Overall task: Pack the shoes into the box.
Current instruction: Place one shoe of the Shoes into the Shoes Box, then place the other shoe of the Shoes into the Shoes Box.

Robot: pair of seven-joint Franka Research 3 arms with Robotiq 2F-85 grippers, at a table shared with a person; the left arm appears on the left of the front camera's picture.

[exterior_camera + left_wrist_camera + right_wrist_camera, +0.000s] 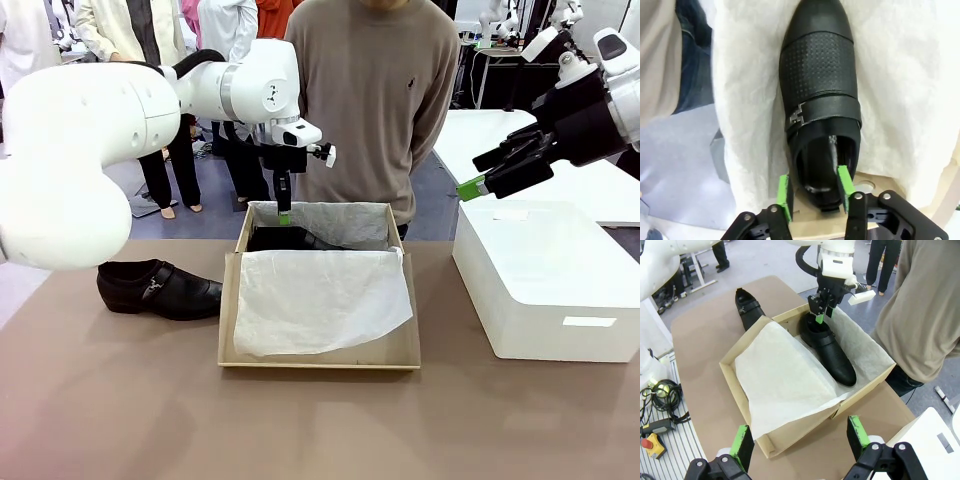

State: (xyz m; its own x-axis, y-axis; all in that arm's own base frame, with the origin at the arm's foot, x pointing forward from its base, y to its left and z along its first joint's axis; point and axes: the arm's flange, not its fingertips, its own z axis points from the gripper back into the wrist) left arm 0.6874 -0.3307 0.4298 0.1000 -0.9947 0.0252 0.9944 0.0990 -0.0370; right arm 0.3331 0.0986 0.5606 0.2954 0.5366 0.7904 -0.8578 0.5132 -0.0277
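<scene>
One glossy black shoe (pixel 285 240) (pixel 830 350) lies in the far part of the tan box (pixel 320 358) (pixel 735 385), on white tissue paper (pixel 320 300). In the left wrist view this shoe (pixel 820 90) points away from me, toe up, buckle on its left. My left gripper (pixel 284 215) (pixel 814 192) hangs over the shoe's heel, its green pads parted around the heel opening and not pressing it. The second shoe (pixel 160 288) (pixel 747 307) lies on the table left of the box. My right gripper (pixel 480 185) (pixel 800 440) is open and empty, high above the right side.
A large white bin (pixel 545 280) (pixel 935 440) stands on the table right of the box. A person (pixel 375 100) in a beige sweater stands at the far edge behind the box. The brown table (pixel 300 430) has bare room in front.
</scene>
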